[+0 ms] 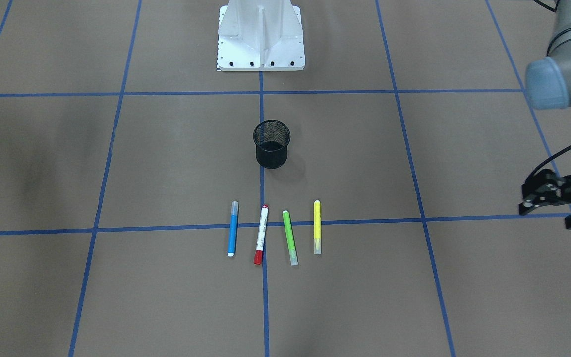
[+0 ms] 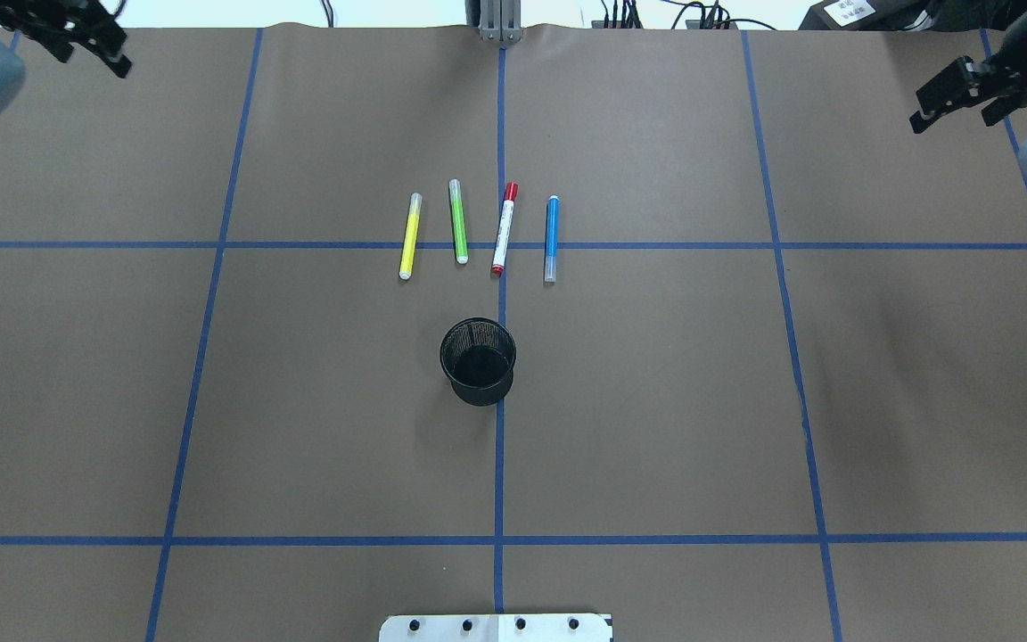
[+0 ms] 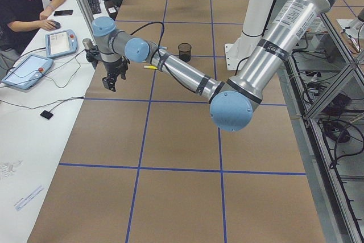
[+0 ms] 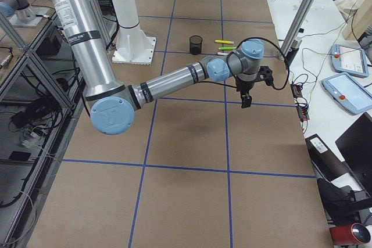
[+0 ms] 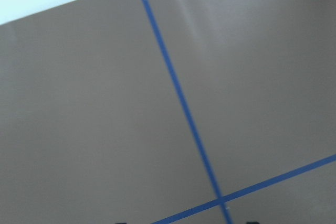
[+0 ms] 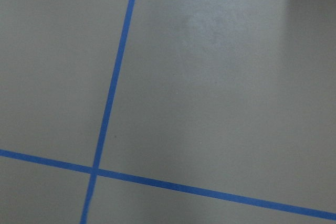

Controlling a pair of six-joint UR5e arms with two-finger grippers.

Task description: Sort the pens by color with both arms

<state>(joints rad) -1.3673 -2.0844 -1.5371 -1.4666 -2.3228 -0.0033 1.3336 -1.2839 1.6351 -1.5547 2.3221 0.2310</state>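
Note:
Four pens lie side by side on the brown table: yellow (image 2: 408,236), green (image 2: 458,221), white with a red cap (image 2: 504,229), and blue (image 2: 551,238). They also show from the front: blue (image 1: 233,228), white-red (image 1: 261,234), green (image 1: 289,237), yellow (image 1: 317,227). My left gripper (image 2: 90,55) hangs open and empty over the far left corner, well away from the pens; it also shows at the front view's right edge (image 1: 545,218). My right gripper (image 2: 955,120) is open and empty over the far right corner. Both wrist views show only bare table and blue tape, plus a white surface past the table's edge in the left one.
A black mesh cup (image 2: 478,361) stands upright between the pens and my white base pedestal (image 1: 260,34). Blue tape lines grid the table. An operator (image 3: 23,4) sits at a side desk with tablets past the far edge.

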